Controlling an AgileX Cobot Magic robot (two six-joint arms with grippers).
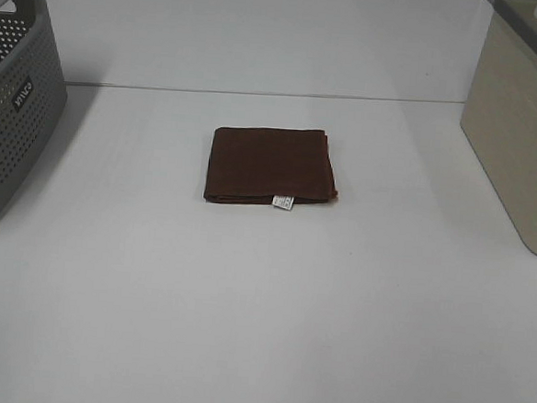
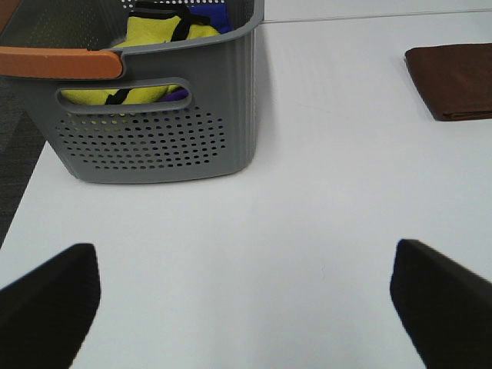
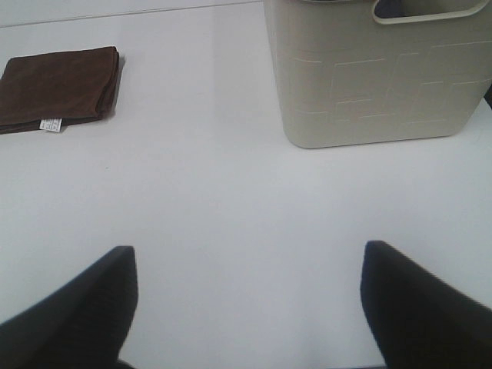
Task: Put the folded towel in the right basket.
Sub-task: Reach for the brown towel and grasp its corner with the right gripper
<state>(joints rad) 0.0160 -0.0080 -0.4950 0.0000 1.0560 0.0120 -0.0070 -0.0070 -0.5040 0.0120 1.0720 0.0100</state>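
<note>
A folded brown towel with a small white tag lies flat in the middle of the white table. It also shows in the left wrist view and the right wrist view. The beige right basket stands at the table's right edge; the right wrist view shows its side wall and handle hole. My left gripper is open and empty above bare table, away from the towel. My right gripper is open and empty, between towel and beige basket. Neither gripper shows in the exterior view.
A grey perforated basket stands at the left edge; in the left wrist view it holds yellow and blue cloth and has an orange handle. The white table spreads around the towel.
</note>
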